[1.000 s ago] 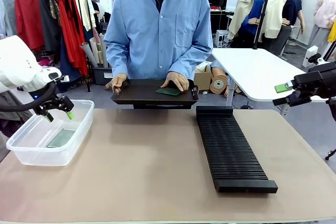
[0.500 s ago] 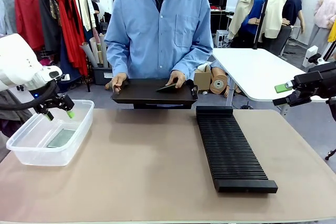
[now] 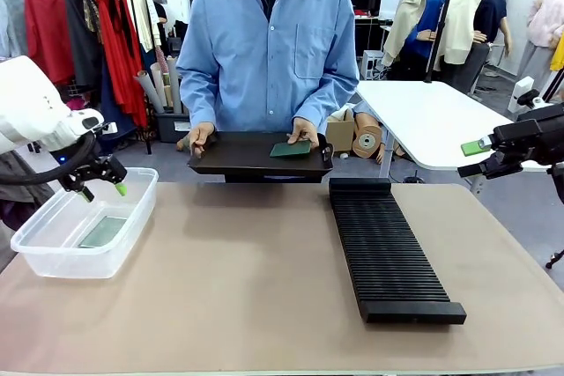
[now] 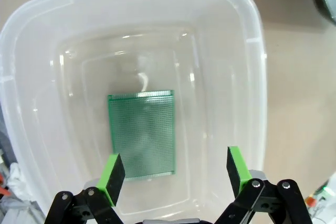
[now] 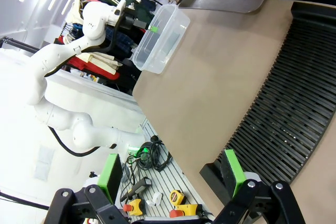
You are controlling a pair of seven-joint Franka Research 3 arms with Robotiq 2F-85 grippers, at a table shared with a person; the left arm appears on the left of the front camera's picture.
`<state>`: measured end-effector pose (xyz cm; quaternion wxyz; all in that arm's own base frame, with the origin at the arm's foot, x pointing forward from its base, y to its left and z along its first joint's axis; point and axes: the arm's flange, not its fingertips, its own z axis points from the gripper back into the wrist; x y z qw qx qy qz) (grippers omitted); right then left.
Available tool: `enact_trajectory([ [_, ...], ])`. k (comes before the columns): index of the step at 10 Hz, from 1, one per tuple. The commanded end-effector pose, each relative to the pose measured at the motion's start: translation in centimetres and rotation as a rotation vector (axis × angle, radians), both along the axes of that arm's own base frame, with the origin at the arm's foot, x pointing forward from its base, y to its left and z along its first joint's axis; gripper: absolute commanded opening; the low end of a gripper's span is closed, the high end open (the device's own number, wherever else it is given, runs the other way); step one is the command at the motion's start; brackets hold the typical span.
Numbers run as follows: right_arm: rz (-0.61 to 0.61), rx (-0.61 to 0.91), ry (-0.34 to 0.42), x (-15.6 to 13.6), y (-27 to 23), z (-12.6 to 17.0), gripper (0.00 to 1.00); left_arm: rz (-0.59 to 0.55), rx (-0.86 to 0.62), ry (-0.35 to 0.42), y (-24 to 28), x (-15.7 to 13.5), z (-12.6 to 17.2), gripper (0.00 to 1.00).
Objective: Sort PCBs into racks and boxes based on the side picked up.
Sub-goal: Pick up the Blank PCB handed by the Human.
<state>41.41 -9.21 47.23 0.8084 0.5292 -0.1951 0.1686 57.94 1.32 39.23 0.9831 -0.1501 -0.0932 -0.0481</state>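
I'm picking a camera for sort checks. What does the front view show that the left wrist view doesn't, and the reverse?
The front view adds the person's hands at the black tray with a dark green PCB on it, the black rack, and the right pincer, open, at the far right. The left wrist view adds the fine dot grid on the boxed PCB. Both show the clear box, that PCB lying flat in it and the open left pincer above it.

box (image 3: 66, 261) left, PCB (image 4: 140, 132) inside | rack (image 3: 388, 248) right | second PCB (image 3: 291, 149) on tray (image 3: 233, 156) behind
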Motion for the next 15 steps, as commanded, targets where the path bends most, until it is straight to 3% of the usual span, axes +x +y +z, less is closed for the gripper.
enact_trajectory([
  [1,-0.002,0.008,0.002,0.1,0.2,0.2,1.0,-0.035,-0.272,-0.01,1.3,-0.5,1.8,1.0],
  [6,-0.002,0.008,0.002,0.1,0.2,0.2,1.0,-0.132,-0.912,0.008,5.2,-0.1,3.5,1.0],
  [8,-0.002,0.008,0.002,0.1,0.2,0.2,1.0,-0.234,-1.145,-0.029,5.5,0.4,3.4,1.0],
  [12,-0.002,0.008,0.002,0.1,0.2,0.2,1.0,-0.231,-1.084,-0.05,4.5,0.5,2.7,1.0],
  [15,-0.002,0.008,0.002,0.1,0.2,0.2,1.0,-0.22,-1.115,-0.025,4.5,0.5,2.3,1.0],
])
